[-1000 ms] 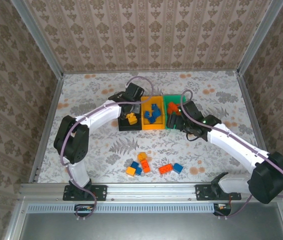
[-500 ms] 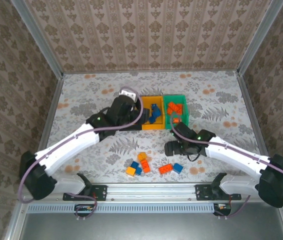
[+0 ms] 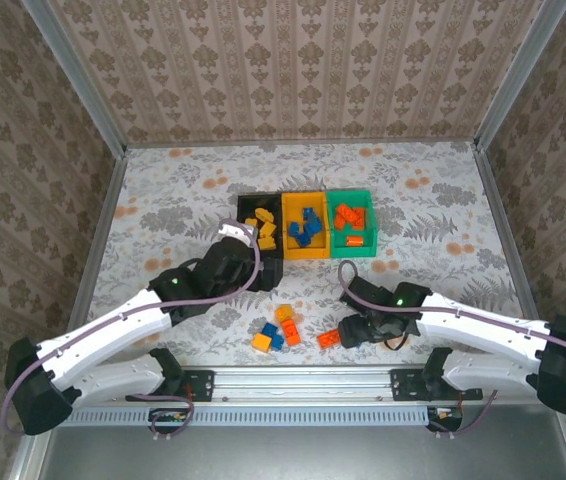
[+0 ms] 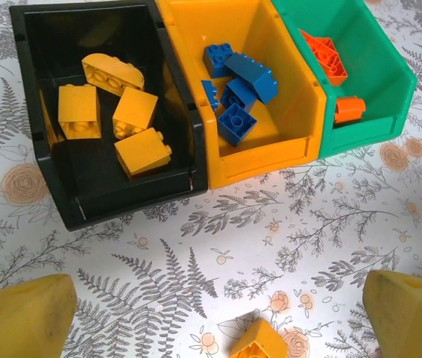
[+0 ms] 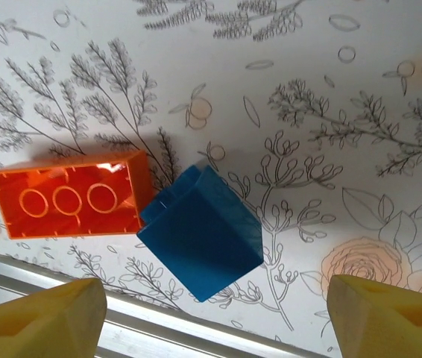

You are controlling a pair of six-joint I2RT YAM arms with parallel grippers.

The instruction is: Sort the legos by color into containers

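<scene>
Right wrist view: a blue brick (image 5: 200,231) lies skewed on the table, one corner touching a red-orange brick (image 5: 69,203). The right gripper (image 5: 215,317) straddles it, jaws apart and holding nothing. The left gripper (image 4: 215,317), spread wide and empty, faces the yellow-orange bin (image 4: 271,153) where the blue bricks sit. Closing on the skewed brick's corners may spin it free, or pinch the red-orange neighbour along with it.
</scene>
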